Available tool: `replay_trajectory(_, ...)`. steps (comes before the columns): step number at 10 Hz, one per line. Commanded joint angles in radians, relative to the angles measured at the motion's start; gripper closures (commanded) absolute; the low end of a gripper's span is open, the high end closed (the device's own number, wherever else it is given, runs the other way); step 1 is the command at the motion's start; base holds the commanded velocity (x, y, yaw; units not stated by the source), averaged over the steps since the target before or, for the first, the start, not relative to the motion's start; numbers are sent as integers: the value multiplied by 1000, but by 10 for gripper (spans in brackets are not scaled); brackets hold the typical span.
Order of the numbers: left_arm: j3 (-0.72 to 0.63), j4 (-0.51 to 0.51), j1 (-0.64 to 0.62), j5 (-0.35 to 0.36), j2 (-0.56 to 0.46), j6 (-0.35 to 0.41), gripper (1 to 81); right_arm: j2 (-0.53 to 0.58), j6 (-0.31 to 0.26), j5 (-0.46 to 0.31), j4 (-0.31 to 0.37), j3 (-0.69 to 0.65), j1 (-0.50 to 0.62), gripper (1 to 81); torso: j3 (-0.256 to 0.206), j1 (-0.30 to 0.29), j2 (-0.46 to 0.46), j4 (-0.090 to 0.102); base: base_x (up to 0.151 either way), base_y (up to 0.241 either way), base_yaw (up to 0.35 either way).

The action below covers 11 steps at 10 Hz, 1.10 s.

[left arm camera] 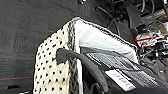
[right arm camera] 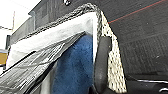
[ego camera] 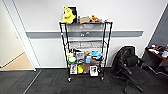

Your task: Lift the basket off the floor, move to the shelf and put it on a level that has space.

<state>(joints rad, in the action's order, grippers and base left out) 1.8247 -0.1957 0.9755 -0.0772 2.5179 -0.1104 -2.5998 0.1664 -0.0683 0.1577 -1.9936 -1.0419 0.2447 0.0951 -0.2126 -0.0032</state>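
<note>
**Basket up between both arms, rack ahead**

Fingers hard to make out; a dark finger hooks over each end wall of the basket (left arm camera: 50,72), so left end effector (left arm camera: 72,60) and right end effector (right arm camera: 101,65) look clamped on it; pale woven sides, whitish lining, blue cloth (right arm camera: 72,67) inside; shelf (ego camera: 85,50) stands ahead by the wall, second level (ego camera: 86,45) looks sparse.

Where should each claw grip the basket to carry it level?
Judging by its shape, the basket is best taken by its two short end walls, one claw over each whitish rim from outside, a finger down each face. The woven walls are upright and the top open.
</note>
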Motion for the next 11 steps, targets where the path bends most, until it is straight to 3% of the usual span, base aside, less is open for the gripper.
replay_trajectory(1, -41, -1, -109, -27, -22, 2, 811, 24, 8, -18, 22, 56, 104, 811, 0, 0, 0, 0, 86, 0, 0)
replay_trajectory(7, -48, -2, -105, -27, -25, 2, 811, 44, 8, -18, 20, 98, 102, 811, 0, 0, 0, 0, 86, 0, 0)
replay_trajectory(11, -57, -1, -64, 48, -40, 3, 811, 74, 8, -15, 22, 148, 102, 811, 0, 0, 0, 0, 86, 0, 0)
